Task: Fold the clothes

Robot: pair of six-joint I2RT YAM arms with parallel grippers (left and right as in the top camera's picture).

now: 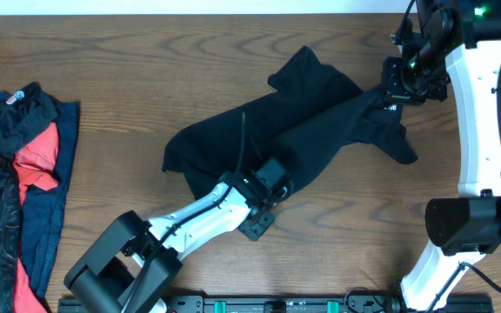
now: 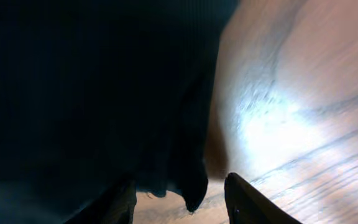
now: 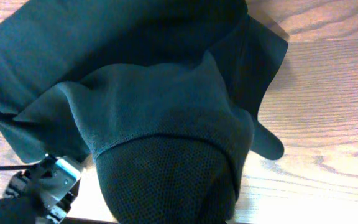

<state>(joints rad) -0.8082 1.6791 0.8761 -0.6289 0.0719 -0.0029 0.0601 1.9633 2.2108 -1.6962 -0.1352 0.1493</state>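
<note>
A plain black garment (image 1: 294, 130) lies bunched across the middle of the wooden table (image 1: 146, 69). My left gripper (image 1: 278, 178) rests at its near edge. In the left wrist view the left gripper (image 2: 179, 180) is open: its fingers (image 2: 247, 202) stand apart, a loose hem tip (image 2: 191, 190) hangs between them, and bare wood shows in the gap. My right gripper (image 1: 396, 91) is at the garment's far right end, where the cloth is drawn up to it. In the right wrist view black mesh fabric (image 3: 166, 180) covers the jaws completely, so the fingers are hidden.
A pile of other clothes (image 1: 16, 165), black-patterned, red and navy, lies at the table's left edge. The left arm (image 1: 207, 213) reaches in from the front edge. The white right arm (image 1: 481, 130) stands along the right side.
</note>
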